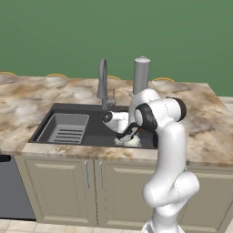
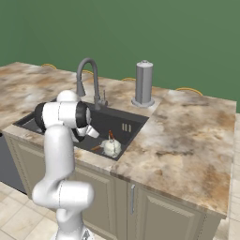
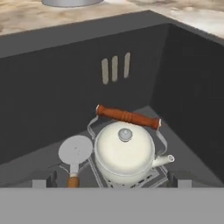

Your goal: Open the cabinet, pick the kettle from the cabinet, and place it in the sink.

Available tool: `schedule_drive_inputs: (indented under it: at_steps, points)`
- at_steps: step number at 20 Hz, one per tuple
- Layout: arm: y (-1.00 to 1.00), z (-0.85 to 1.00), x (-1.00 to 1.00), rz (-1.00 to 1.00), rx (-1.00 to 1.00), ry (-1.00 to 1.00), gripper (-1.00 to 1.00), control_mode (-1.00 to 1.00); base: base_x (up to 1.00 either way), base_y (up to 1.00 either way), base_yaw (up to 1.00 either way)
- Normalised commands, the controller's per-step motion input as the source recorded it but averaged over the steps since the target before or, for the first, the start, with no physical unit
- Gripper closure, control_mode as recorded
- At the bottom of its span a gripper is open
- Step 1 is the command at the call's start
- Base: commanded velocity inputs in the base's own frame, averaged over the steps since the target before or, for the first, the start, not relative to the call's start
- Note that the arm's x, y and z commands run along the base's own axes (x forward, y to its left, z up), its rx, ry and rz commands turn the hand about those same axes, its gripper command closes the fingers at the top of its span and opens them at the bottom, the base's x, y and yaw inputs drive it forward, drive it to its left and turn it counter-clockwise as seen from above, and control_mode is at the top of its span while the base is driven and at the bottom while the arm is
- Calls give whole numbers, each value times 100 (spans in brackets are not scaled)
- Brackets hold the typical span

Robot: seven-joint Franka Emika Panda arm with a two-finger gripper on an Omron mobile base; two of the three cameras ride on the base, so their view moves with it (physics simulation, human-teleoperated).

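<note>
The cream-white kettle [image 3: 124, 153] stands upright on the floor of the dark grey sink [image 3: 52, 78], in its right corner, with the wooden-topped bail handle raised and the spout pointing right in the hand view. It also shows as the kettle [image 2: 111, 147] and the kettle [image 1: 133, 140] under the arm. My gripper [image 3: 111, 181] hangs open just in front of and above it, one fingertip [image 3: 43, 180] on each side and nothing between them. The gripper [image 2: 92, 133] is inside the sink [image 2: 129, 119]. The cabinet is in view below the counter.
A small grey round utensil with a wooden handle [image 3: 75, 153] lies beside the kettle. A ribbed tray insert [image 1: 67, 129] fills the sink's left half. The arched faucet [image 1: 103, 82] and a tall grey cylinder [image 1: 141, 75] stand behind the basin on the marble counter [image 2: 187, 131].
</note>
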Motion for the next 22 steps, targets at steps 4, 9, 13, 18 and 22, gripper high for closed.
schedule_drive_inputs:
  at_steps: [4, 9, 13, 18, 22]
  points:
    - [-1, 33, -16, 21, 0, 8, -100, -100, 0, 0, 0]
    - [-2, 35, -15, 17, 0, 11, -100, -100, 0, 0, 0]
    - [0, 36, -11, 14, 0, 13, -100, -100, 0, 0, 0]
    - [-2, 34, -13, 13, 0, 12, -100, -100, 0, 0, 0]
    - [-5, 36, -15, 14, 0, 7, -100, -100, 0, 0, 0]
